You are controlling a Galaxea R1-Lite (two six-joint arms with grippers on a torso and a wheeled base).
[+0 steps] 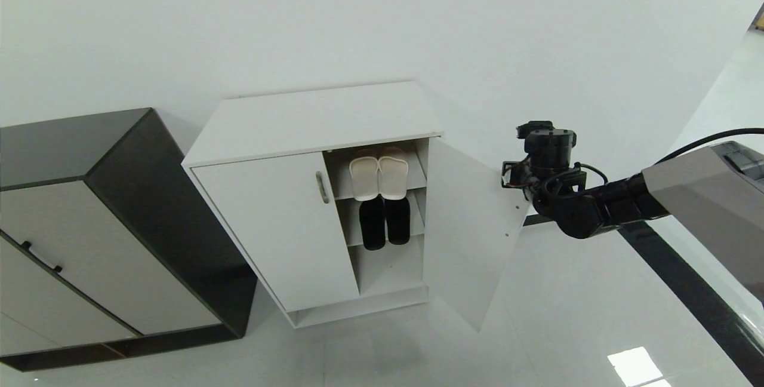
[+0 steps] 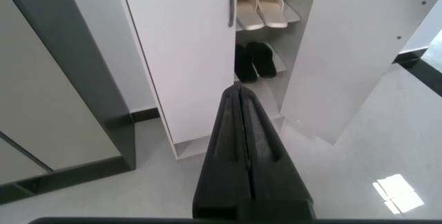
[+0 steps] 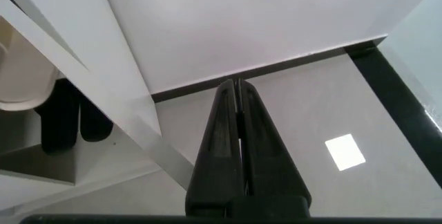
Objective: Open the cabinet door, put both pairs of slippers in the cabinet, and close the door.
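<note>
Fingers of the right hand (image 3: pixel 238 89) are pressed together and hold nothing. In the head view the right hand (image 1: pixel 512 177) sits just beside the upper free corner of the open door (image 1: pixel 471 232), on its outer face. Whether it touches the panel I cannot tell.

From this hand the door lies to the robot's left. Its long axis is upright, its free edge is on the near side, and its hinge is beyond, at the cabinet (image 1: pixel 316 115). I judge that closing it calls for a sideways sweep leftward, which would swing the panel round its hinge toward the cabinet front.

The left hand (image 2: pixel 239 92), also closed and empty, hangs well back from the cabinet, so the right arm is clearly the nearer one.

Past the door, on the shelves, the white slippers (image 1: pixel 379 177) lie on the upper one and the black slippers (image 1: pixel 385 220) on the one below, toes outward. Both pairs are well inside, so the door's swing looks unobstructed. The other door (image 1: pixel 280 226) is shut.
</note>
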